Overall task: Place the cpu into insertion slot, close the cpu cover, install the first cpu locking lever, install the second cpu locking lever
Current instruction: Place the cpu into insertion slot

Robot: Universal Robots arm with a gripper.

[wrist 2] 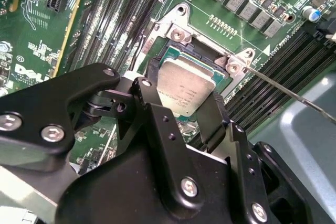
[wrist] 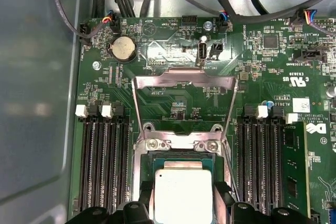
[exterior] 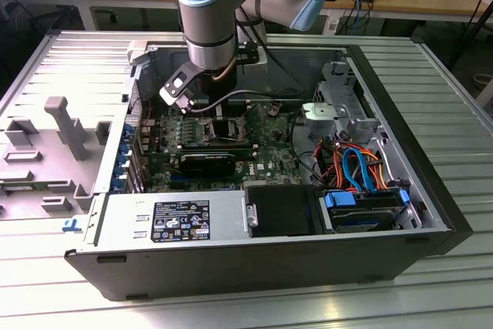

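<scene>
The circuit board [wrist: 178, 98] is green all over, traced with fine pale lines, and the cpu [wrist: 184, 198] on it is a dull silvery grey. The cpu cover [wrist: 184, 80] is bare bright silver. Memory slots [wrist: 102, 166] run in black stripes tipped with white latches. The gripper [wrist 2: 185, 98] is matt black, the arm [exterior: 208, 13] silver-grey with pale blue caps. Orange and blue cables [exterior: 356, 166] tangle above the ribbed grey table [exterior: 431, 75].

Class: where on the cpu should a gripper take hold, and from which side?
Two opposite side edges, from straight above: the cpu is a thin flat square, face-up over the insertion slot, with the cpu cover swung back.
</scene>
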